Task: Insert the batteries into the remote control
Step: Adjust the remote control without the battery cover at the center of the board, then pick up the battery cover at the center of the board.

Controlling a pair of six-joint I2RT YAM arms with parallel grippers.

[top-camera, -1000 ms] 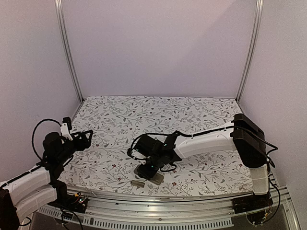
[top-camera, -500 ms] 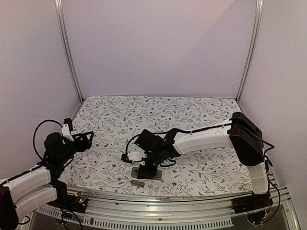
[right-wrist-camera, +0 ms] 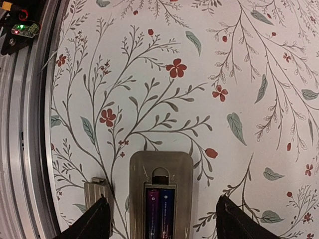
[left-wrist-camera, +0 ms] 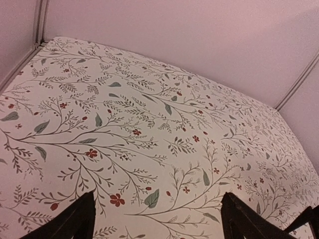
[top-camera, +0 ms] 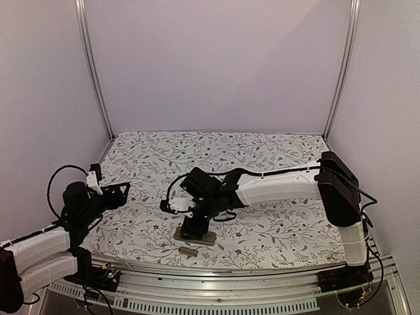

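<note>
The remote control [right-wrist-camera: 160,167] lies back-up on the flowered table, its greyish-tan back facing the right wrist view. Two batteries [right-wrist-camera: 159,209], one purple and one blue, sit side by side in its recess. My right gripper [right-wrist-camera: 162,219] hangs straight above it, open, a finger on each side and touching nothing. From the top view the remote control [top-camera: 205,239] sits near the table's front edge, partly under the right gripper [top-camera: 192,228]. My left gripper [top-camera: 119,194] hovers open at the far left, and the left gripper [left-wrist-camera: 157,221] has only tablecloth between its fingers.
A small tan battery cover [right-wrist-camera: 95,194] lies just left of the remote; in the top view the cover [top-camera: 189,250] is at the table's front edge. The metal rail [right-wrist-camera: 25,124] with a lit circuit board [right-wrist-camera: 21,27] runs right beside it.
My right gripper has spread its jaws wider and swung a little to the left over the remote. The left arm has barely moved.
</note>
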